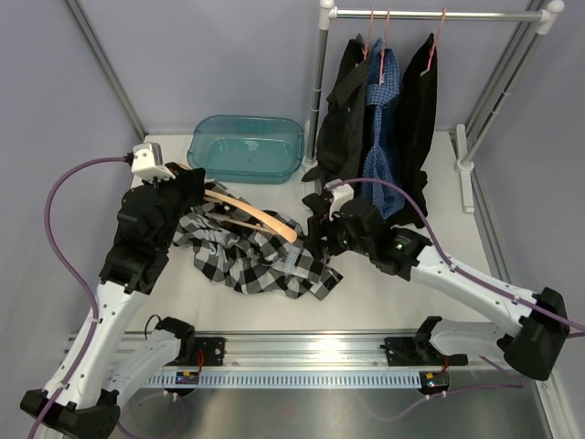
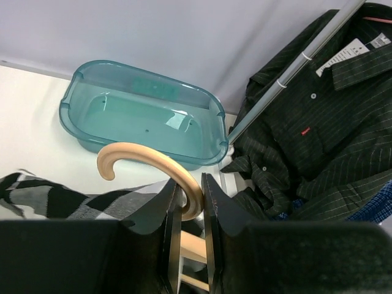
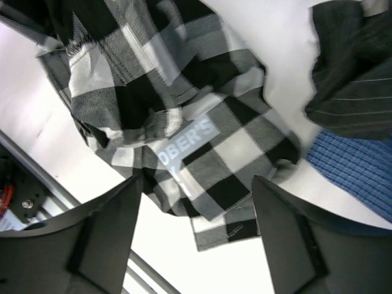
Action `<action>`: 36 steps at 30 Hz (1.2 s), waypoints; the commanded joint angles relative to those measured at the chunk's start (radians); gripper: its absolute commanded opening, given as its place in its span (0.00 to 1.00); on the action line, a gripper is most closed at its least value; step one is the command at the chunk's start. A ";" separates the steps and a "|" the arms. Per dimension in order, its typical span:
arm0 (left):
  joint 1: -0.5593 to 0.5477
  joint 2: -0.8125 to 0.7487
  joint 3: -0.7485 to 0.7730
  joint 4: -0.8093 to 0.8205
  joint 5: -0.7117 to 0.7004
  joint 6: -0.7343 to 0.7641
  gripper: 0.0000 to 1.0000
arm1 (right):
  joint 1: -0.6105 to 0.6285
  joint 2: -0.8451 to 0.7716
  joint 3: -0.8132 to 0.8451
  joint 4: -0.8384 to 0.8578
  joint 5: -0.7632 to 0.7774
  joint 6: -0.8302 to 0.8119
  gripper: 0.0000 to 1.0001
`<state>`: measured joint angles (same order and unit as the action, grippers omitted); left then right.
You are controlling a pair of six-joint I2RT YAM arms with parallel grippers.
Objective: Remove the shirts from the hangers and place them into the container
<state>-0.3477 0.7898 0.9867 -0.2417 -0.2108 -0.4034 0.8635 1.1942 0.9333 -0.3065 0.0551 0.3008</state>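
Two-arm rig seen from above and from both wrists. The left hand (image 2: 190, 187) is clenched on the pale wooden hanger (image 1: 270, 222), one finger on each side of the wooden arm near its curved end. From there the hanger slants rightward across the bold-check shirt (image 1: 247, 261). Whether the hanger is threaded through the garment cannot be told. This shirt lies crumpled on the white surface (image 1: 457, 219), at centre between the two arms, with a pale label facing up in the right wrist view. The right hand (image 3: 196, 184) is released: its fingers stand wide apart above the shirt's right edge, holding nothing. The teal container (image 1: 245, 119) sits at far left of centre, just beyond the left hand, with no garment in it. To its right, at the far side, a metal rail (image 1: 439, 15) carries three garments on thin pink hangers (image 1: 372, 32): a black shirt (image 1: 340, 110), the blue fine-check shirt (image 1: 382, 137) and a second black shirt (image 1: 419, 101), hanging side by side and touching. Their lower hems reach down to just beyond the right hand.
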 commanded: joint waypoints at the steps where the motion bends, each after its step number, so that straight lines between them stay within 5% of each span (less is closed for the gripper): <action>1: 0.006 0.008 0.017 0.094 0.045 0.000 0.00 | -0.008 -0.122 0.136 -0.164 0.110 -0.077 0.85; 8: 0.004 0.042 0.021 0.094 0.097 -0.023 0.00 | -0.006 -0.163 0.350 -0.325 0.017 -0.181 0.87; 18: -0.007 0.071 0.024 0.087 0.102 -0.020 0.00 | 0.080 0.148 0.659 -0.352 -0.127 -0.244 0.88; 36: -0.011 0.068 0.026 0.074 0.057 -0.014 0.00 | 0.212 0.447 0.858 -0.365 -0.066 -0.246 0.76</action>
<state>-0.3553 0.8688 0.9867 -0.2333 -0.1360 -0.4187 1.0626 1.6119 1.7393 -0.6743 -0.0402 0.0597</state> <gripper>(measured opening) 0.190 0.771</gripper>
